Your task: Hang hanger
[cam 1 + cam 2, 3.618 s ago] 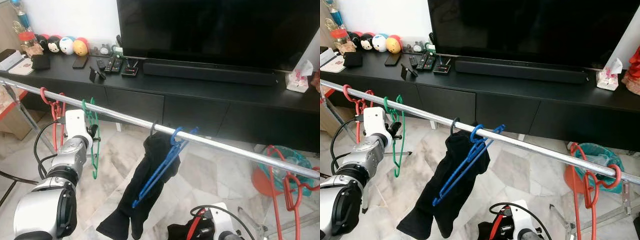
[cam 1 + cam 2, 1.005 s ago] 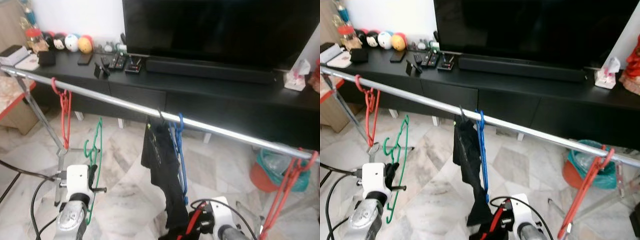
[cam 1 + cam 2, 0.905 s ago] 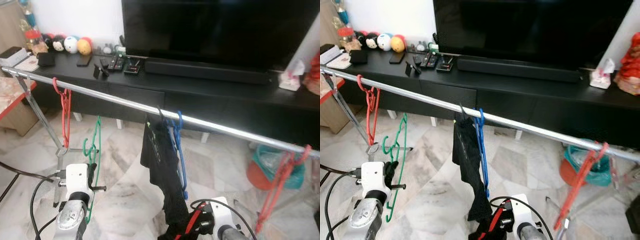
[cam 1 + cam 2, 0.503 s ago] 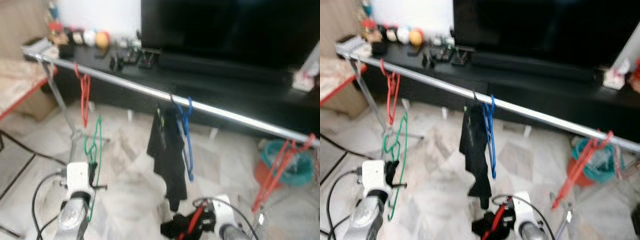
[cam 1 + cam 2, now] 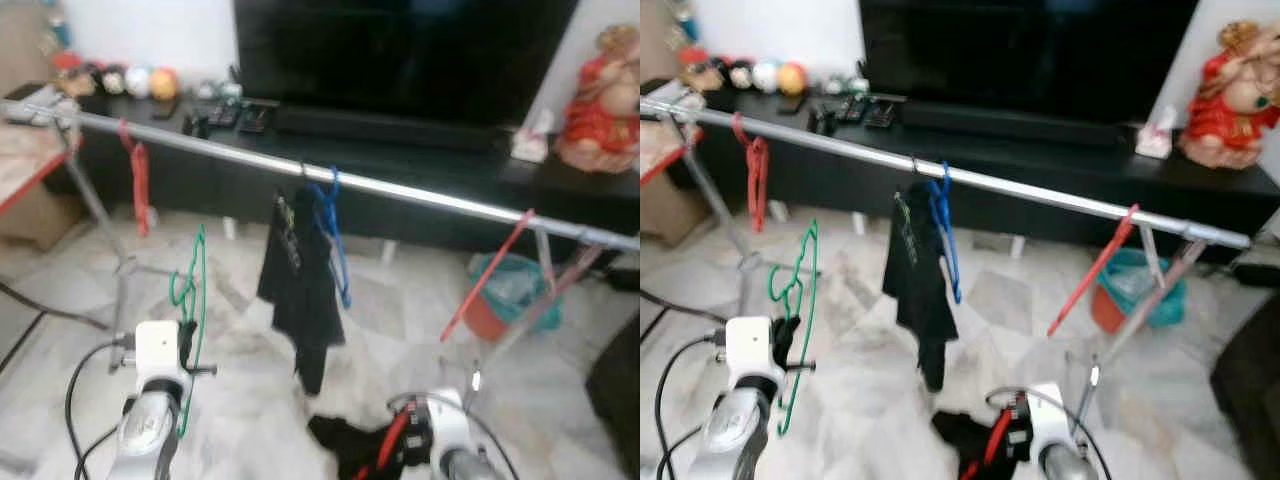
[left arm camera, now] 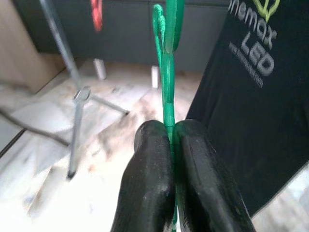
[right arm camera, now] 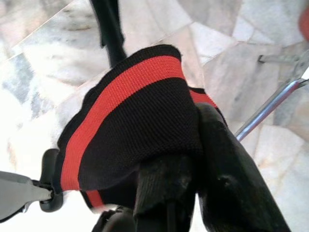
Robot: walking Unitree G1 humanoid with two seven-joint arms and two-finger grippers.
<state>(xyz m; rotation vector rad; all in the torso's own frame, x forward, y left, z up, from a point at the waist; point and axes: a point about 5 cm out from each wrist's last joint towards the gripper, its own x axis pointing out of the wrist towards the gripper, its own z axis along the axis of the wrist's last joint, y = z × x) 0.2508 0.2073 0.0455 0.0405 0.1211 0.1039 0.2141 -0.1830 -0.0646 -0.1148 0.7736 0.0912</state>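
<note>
Thin green plastic hanger (image 5: 190, 300), upright and off the rail, pinched between the two black fingers (image 6: 149, 169) of the left gripper (image 6: 170, 140), jaws closed tight on its slim frame, hook (image 6: 161, 19) uppermost. Likely light and fairly stiff, but slick and narrow, so prone to swivel in the pinch; best kept held on the frame below the neck, hook left free to drop over the long silver metal rail (image 5: 420, 196). Well below that rail for now, low and to the left, but well clear of the marble floor (image 5: 250, 400). Right gripper (image 7: 193, 145) low at the bottom edge, fingers clamped on a soft black knitted garment with a red stripe (image 7: 130, 116), limp and trailing. Already on the rail: a red hanger (image 5: 135, 175) near the left end, a black T-shirt with printed lettering (image 5: 295, 290) beside a blue hanger (image 5: 335, 245) at the middle, another red hanger (image 5: 485, 275) slanting at the right. Open stretch between the left red hanger and the shirt looks the easiest slot. Behind, a low black TV cabinet (image 5: 420, 160) and large dark television (image 5: 400, 50); rack's splayed leg (image 5: 115, 250) close to the left arm, worth avoiding on the lift.
</note>
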